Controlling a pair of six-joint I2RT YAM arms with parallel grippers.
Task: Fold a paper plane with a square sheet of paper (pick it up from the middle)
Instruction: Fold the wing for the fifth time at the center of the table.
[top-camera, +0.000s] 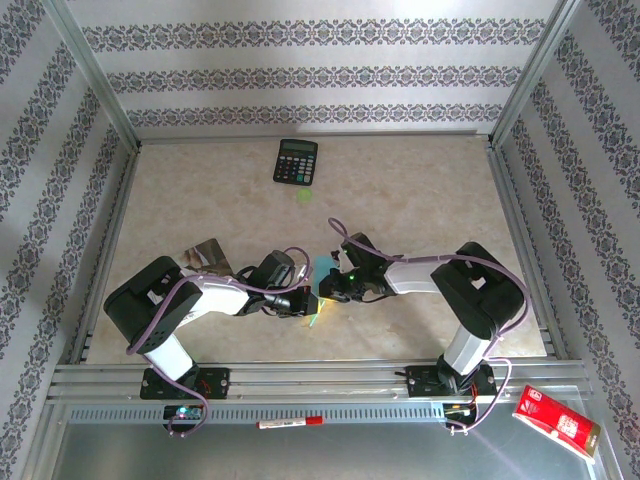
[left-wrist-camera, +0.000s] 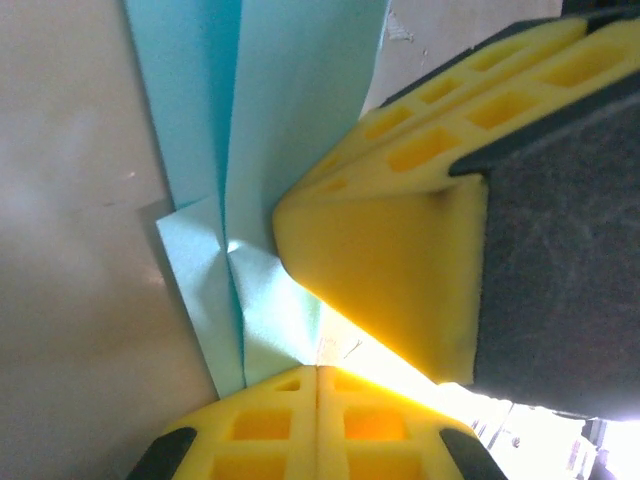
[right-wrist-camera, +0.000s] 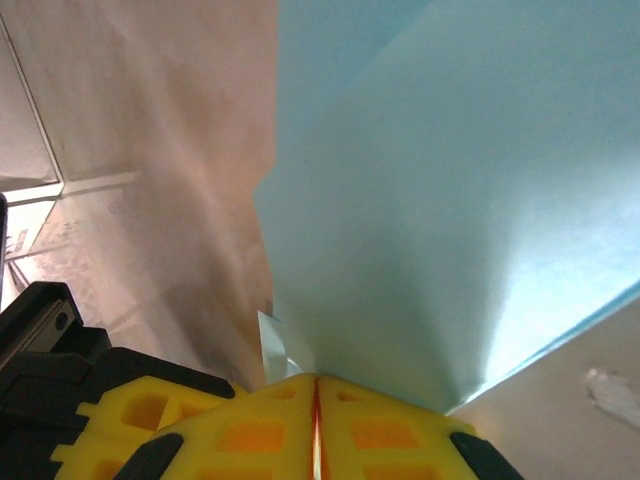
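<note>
The sheet of paper (top-camera: 322, 272) is at the near middle of the table (top-camera: 420, 200), light cyan and already partly folded. It stands up from the surface between the two grippers. In the left wrist view, creases run along the paper (left-wrist-camera: 290, 100) and meet at a small fold close to the fingertips.

The right gripper (top-camera: 331, 289) comes to the sheet from the right side. In its own camera its yellow fingers are pressed together at the tips (right-wrist-camera: 316, 382), and the paper (right-wrist-camera: 430, 200) goes down right into the line between them, so this hand pinches the sheet. The left gripper (top-camera: 305, 303) meets it from the left side and is clenched, its two yellow fingers tight against each other (left-wrist-camera: 318, 372). The lower edge of the paper reaches these tips, but whether a bit of it is caught there cannot be told. The fingers (left-wrist-camera: 400, 250) of the right gripper stand directly before the left camera and cover the right part of the sheet.

A black calculator (top-camera: 296, 160) lies far from the paper at the back of the table. A photo-printed booklet (top-camera: 205, 254) lies beside the left arm, partly under it. Outside the table, on the near ledge, there are a red marker (top-camera: 290, 423) and a red carton (top-camera: 555, 420).
</note>
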